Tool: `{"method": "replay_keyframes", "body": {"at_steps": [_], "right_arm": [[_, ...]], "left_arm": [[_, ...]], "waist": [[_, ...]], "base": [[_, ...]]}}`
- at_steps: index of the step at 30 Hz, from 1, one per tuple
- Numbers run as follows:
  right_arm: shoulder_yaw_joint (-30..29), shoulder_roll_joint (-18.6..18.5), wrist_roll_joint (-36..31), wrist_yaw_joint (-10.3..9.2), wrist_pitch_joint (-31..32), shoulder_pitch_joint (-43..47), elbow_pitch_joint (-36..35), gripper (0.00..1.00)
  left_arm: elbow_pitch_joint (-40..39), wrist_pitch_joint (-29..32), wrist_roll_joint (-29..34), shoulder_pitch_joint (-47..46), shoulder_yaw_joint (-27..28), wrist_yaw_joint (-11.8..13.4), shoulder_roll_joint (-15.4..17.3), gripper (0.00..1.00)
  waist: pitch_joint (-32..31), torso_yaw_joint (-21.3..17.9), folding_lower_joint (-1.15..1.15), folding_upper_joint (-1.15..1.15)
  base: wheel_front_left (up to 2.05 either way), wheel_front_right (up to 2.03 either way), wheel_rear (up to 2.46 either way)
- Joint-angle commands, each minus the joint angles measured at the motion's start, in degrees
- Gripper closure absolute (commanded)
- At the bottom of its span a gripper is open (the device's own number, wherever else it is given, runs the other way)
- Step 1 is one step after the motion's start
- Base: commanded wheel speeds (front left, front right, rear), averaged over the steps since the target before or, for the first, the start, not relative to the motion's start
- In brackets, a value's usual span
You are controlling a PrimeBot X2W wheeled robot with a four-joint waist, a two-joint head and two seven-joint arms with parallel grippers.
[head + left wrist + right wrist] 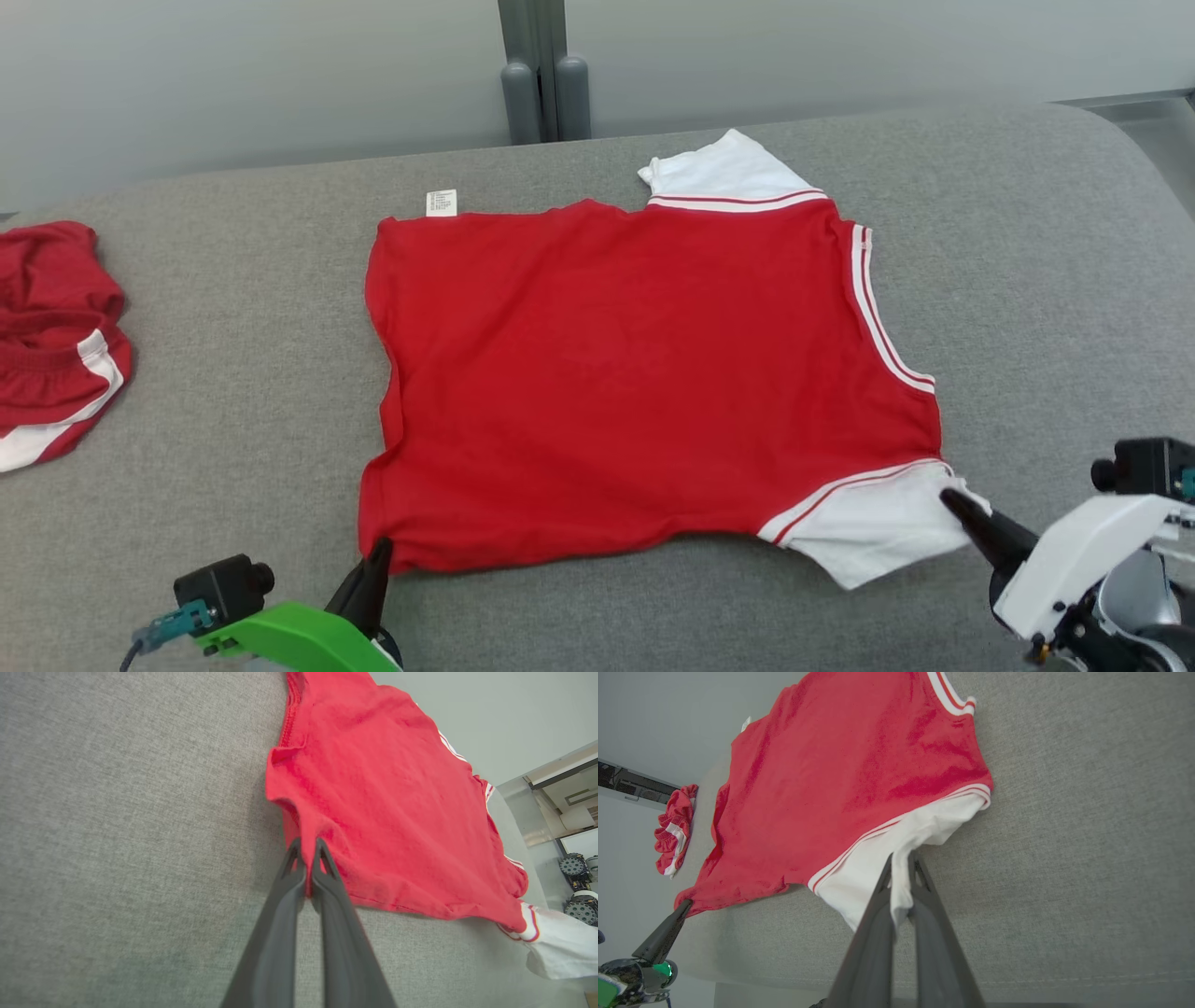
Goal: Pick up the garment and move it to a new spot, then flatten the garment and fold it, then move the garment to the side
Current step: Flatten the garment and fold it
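The garment (pixel 635 373) is a red shirt with white, red-striped sleeves, spread flat on the grey padded table (pixel 1027 280). My left gripper (pixel 378 551) is shut on its near left hem corner; the left wrist view shows red cloth (pixel 373 812) pinched between the dark fingers (pixel 306 858). My right gripper (pixel 952 499) is shut on the near white sleeve (pixel 868 527). In the right wrist view white fabric (pixel 901 849) hangs between its fingers (pixel 901 868), and the left gripper (pixel 682 905) shows at the lower left.
A second red garment with white trim (pixel 51 336) lies bunched at the table's left edge. A grey post (pixel 544 70) stands behind the table. The table's top continues below both grippers. Wheeled machinery (pixel 577 886) sits beyond the table.
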Motion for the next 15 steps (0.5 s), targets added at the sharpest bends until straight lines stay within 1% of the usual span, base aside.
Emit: {"method": "replay_keyframes", "body": {"at_steps": [1, 6, 8, 11, 14, 15], "right_arm": [[0.15, -0.05, -0.64, 0.00, -0.19, -2.25, -0.64, 1.00], [1.18, -0.05, -0.51, 0.00, -0.03, -9.49, 1.11, 1.00], [1.44, -0.08, -1.16, 0.00, 0.35, -12.42, 2.60, 1.00], [2.04, -0.06, -3.24, 0.00, 0.74, -17.19, 4.59, 1.00], [2.44, -0.07, -4.08, 0.00, 0.30, -21.48, 7.27, 1.00], [2.55, -0.31, -4.73, 0.00, -0.11, -23.10, 8.37, 1.00]], "left_arm": [[-0.81, 0.60, 0.07, -2.09, -0.05, 0.55, 0.20, 1.00], [-1.55, 2.10, -0.42, -6.90, -0.27, 1.79, -1.47, 1.00], [-0.77, 2.83, -0.42, -9.45, -0.27, 2.70, -2.17, 1.00], [1.27, 3.22, 0.13, -13.76, -0.28, 3.99, -3.44, 1.00], [4.54, 2.09, 0.85, -17.83, 0.28, 5.08, -4.54, 1.00], [6.14, 1.51, 2.07, -19.40, -0.06, 5.45, -4.43, 1.00]], "waist": [[0.34, 0.50, 0.01, 0.00], [1.20, 1.49, 0.01, 0.00], [1.75, 1.95, 0.01, 0.00], [3.37, 2.58, 0.01, 0.00], [5.07, 2.85, 0.01, 0.00], [5.84, 2.89, 0.01, 0.00]], "base": [[0.00, 0.00, 0.00], [0.00, 0.00, 0.00], [0.00, 0.00, 0.00], [0.00, 0.00, 0.00], [0.00, 0.00, 0.00], [0.00, 0.00, 0.00]]}}
